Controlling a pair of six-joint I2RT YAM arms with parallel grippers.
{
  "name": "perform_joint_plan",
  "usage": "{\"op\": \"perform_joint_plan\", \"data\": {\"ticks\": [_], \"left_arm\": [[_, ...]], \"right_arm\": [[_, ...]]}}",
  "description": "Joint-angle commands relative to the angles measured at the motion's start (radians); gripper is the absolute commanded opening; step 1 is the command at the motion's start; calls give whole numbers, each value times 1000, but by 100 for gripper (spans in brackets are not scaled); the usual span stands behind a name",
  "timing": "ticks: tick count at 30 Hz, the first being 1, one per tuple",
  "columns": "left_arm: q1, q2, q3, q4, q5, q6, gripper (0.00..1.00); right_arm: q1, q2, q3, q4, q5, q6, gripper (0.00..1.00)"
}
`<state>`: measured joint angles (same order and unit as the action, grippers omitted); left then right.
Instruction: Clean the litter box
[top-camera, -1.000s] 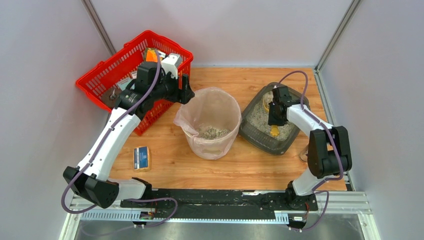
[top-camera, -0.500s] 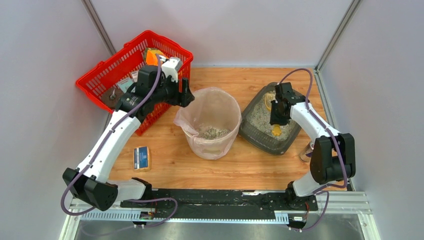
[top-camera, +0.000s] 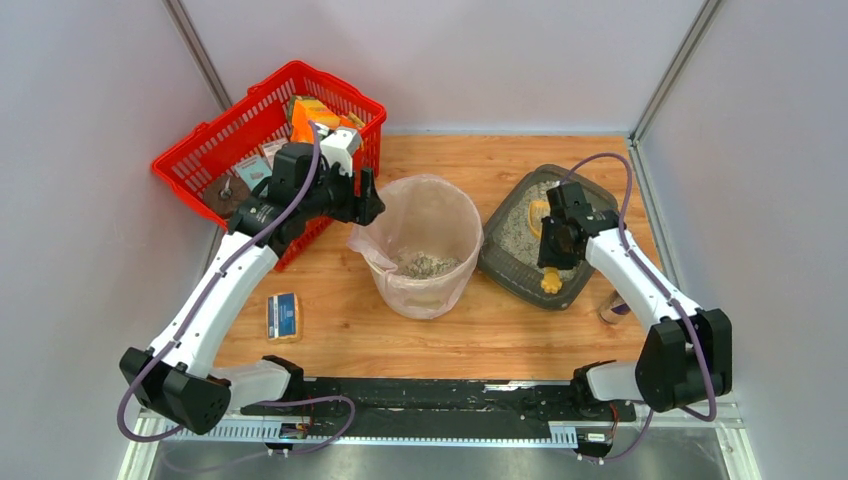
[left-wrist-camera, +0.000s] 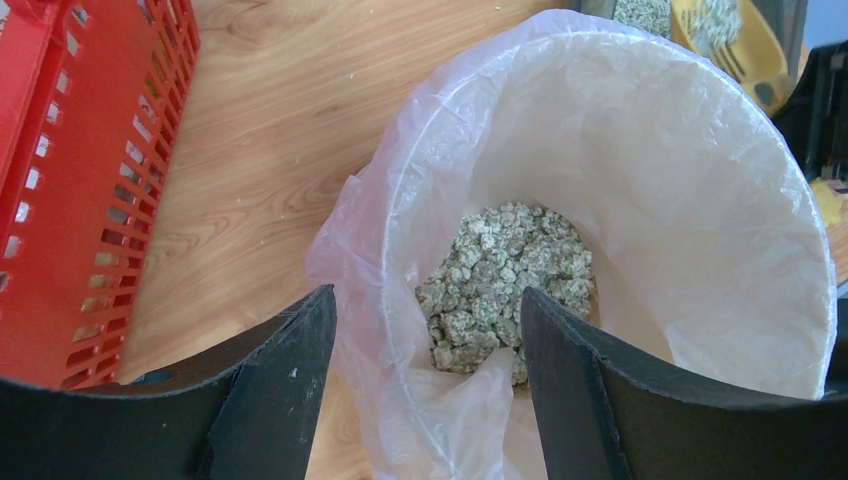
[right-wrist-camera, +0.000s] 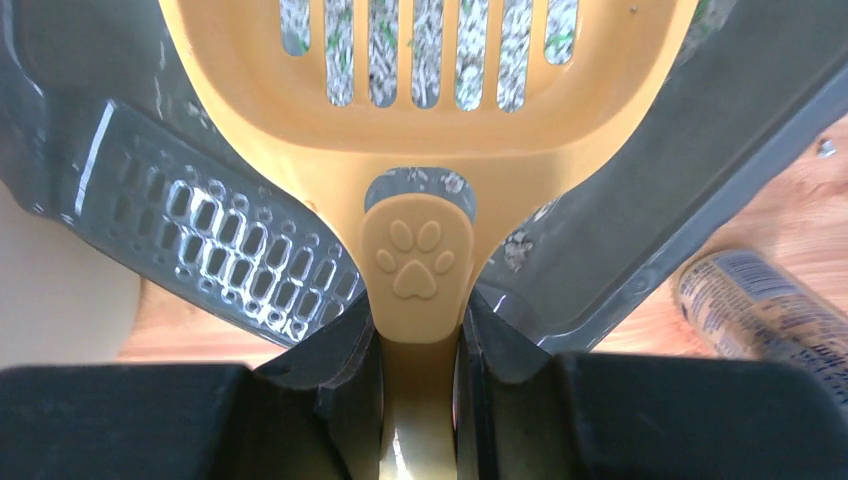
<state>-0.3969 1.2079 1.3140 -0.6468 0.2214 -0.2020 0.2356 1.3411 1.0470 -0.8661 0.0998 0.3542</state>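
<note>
Yellow slotted plastic scoop (right-wrist-camera: 425, 140) — handle pinched in the right end effector (right-wrist-camera: 420, 350), arm stretched over the dark grey litter box (top-camera: 510, 275). Empty, the left end effector (left-wrist-camera: 428, 320) gapes wide.

1. The table (top-camera: 480, 330) has a warm orange-brown wooden top with clear grain. The left wrist view shows a few pale specks scattered on the wood.
2. The back wall (top-camera: 450, 60) is a plain, pale grey-lilac panel that meets the table's far edge.
3. The left wall (top-camera: 70, 250) and the right wall (top-camera: 770, 200) are the same plain panels and close the table in on both sides.
4. A slim grey metal post stands in each back corner, the left post (top-camera: 198, 55) and the right post (top-camera: 675, 65).
5. A silver slotted rail (top-camera: 690, 405) runs along the near edge, with a dull grey metal sheet (top-camera: 450, 462) in front of it.
6. The light is even and soft, and shadows on the wood are faint.
</note>
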Motion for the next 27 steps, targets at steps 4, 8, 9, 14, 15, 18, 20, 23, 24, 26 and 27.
{"op": "perform_joint_plan", "data": {"ticks": [4, 8, 9, 14, 15, 18, 20, 23, 24, 26, 27], "left_arm": [[1, -34, 5, 22, -36, 15, 75], [1, -33, 10, 18, -37, 16, 76], [1, -33, 10, 18, -36, 18, 75], [0, -22, 8, 13, -44, 21, 75], [1, -19, 11, 10, -45, 24, 75], [1, -19, 14, 7, -44, 24, 76], [1, -22, 13, 12, -44, 24, 75], [1, -21, 11, 12, -45, 23, 75], [1, -19, 11, 10, -39, 23, 75], [1, -18, 13, 10, -36, 23, 75], [1, -16, 11, 10, -34, 21, 76]], "right_arm": [[28, -31, -30, 7, 69, 52, 0], [99, -65, -67, 7, 101, 52, 0], [90, -71, -91, 19, 106, 45, 0], [103, -82, -90, 13, 115, 81, 0], [122, -82, -90, 10, 129, 63, 0], [101, -94, -107, 32, 120, 62, 0], [74, -103, -114, 30, 97, 81, 0], [171, -115, -110, 1, 177, 97, 0], [191, -112, -108, -10, 266, 97, 0], [162, -114, -131, 21, 264, 82, 0], [136, -117, -136, 33, 177, 83, 0]]}}
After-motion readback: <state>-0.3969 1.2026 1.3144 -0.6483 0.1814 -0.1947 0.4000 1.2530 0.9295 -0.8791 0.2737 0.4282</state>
